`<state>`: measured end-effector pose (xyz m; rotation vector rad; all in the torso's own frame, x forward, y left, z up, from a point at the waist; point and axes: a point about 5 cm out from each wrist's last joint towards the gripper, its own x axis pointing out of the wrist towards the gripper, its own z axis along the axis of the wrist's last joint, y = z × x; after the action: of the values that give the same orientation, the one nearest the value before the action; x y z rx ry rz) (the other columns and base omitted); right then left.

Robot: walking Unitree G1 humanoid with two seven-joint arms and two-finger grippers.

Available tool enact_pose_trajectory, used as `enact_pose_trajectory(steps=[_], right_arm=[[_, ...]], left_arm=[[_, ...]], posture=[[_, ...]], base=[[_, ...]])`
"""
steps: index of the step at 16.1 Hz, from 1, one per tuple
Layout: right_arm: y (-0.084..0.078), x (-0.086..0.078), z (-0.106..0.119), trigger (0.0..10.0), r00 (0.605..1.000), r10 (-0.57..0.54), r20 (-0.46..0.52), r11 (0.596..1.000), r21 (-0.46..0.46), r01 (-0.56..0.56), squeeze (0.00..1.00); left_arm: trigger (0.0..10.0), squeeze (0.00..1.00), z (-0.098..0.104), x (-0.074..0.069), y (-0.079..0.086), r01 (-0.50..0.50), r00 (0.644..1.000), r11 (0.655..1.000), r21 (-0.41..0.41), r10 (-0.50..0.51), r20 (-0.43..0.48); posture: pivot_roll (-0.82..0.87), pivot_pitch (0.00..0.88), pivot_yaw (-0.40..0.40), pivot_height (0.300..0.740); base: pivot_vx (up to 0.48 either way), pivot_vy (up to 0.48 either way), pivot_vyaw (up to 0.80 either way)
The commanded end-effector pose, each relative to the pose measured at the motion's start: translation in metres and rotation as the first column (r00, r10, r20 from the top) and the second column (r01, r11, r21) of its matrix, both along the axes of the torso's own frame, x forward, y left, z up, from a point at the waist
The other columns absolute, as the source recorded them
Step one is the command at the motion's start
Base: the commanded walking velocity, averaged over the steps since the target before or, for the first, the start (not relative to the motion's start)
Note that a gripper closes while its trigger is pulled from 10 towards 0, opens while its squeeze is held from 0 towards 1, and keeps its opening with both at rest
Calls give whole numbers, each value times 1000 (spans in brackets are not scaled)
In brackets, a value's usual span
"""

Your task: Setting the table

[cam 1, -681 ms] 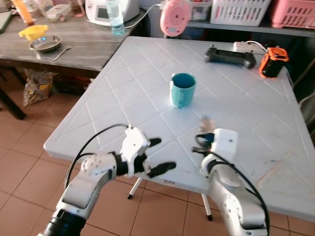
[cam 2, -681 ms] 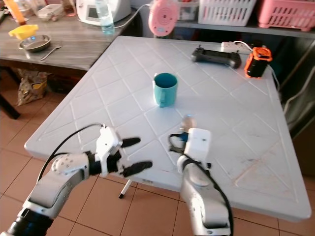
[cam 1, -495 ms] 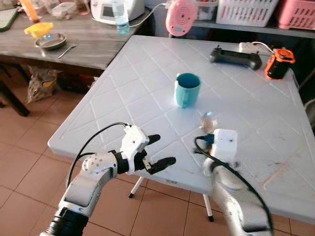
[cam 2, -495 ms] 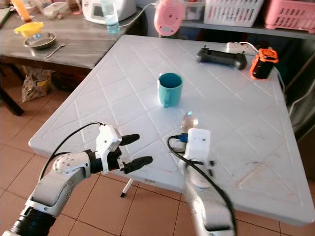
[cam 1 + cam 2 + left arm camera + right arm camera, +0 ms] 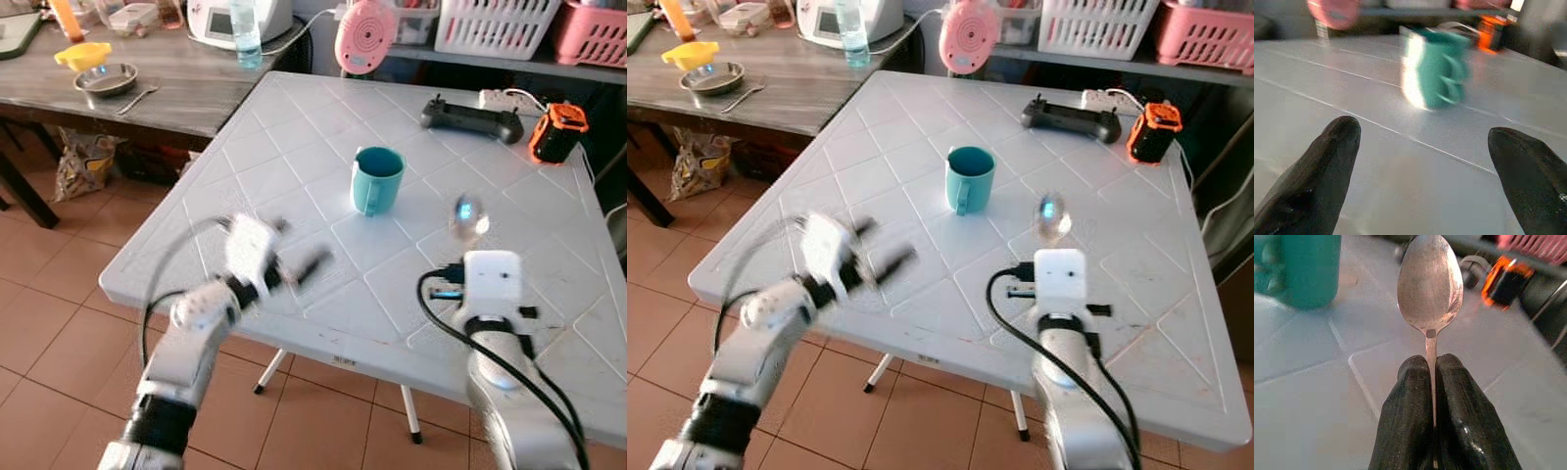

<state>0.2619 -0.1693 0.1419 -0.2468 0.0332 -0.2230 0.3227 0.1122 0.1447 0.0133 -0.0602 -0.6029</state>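
A teal mug point(image 5: 377, 178) stands upright near the middle of the white table point(image 5: 294, 147), its handle turned toward me. My right gripper point(image 5: 1430, 377) is shut on the handle of a metal spoon point(image 5: 1430, 284). It holds the spoon bowl point(image 5: 467, 217) up above the table, right of the mug. My left gripper point(image 5: 1425, 142) is open with nothing between its fingers, low over the table's near left part. It points at the mug point(image 5: 1437, 66) and is blurred in the left eye view point(image 5: 294, 259).
A black controller point(image 5: 471, 115) and an orange device point(image 5: 554, 133) lie at the table's far right. A pink fan point(image 5: 363, 34) stands behind the table. A wooden side table on the left carries a steel bowl point(image 5: 106, 79) and a bottle point(image 5: 247, 29).
My left arm has risen a little and moved farther in over the tabletop, toward the mug. My right gripper has carried the spoon to the right and farther from me.
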Motion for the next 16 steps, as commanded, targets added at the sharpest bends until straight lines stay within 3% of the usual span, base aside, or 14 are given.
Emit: enact_pose_trajectory(steps=[1,3,4,5,10,16], right_arm=[[-2,-3,11,0,998,-11,68,1000,-12,12,0],[-9,-7,20,0,989,-34,142,998,-57,42,0],[-11,-8,22,706,986,-44,162,997,-58,54,0],[-11,-8,25,9765,981,-50,187,996,-57,62,0],[-11,-8,33,10000,968,-64,243,996,-44,77,0],[-13,-9,31,10000,967,-78,244,995,-36,89,0]], left_arm=[[10000,0,0,3,5,-57,998,998,1,57,8],[10000,0,0,6,17,-188,981,982,-6,188,39],[10000,0,-2,6,19,-218,975,976,-2,218,38],[10000,0,-3,7,21,-255,966,967,-2,255,37],[10000,0,-2,14,22,-312,950,950,-25,313,18],[10000,0,-2,18,23,-345,938,938,-37,346,1]], posture=[[92,64,-10,740],[95,61,-10,740],[95,61,-10,740],[96,60,-10,740],[102,55,-11,740],[97,59,-4,740]], base=[[0,0,0],[0,0,0],[0,0,0],[0,0,0],[0,0,0],[0,0,-706]])
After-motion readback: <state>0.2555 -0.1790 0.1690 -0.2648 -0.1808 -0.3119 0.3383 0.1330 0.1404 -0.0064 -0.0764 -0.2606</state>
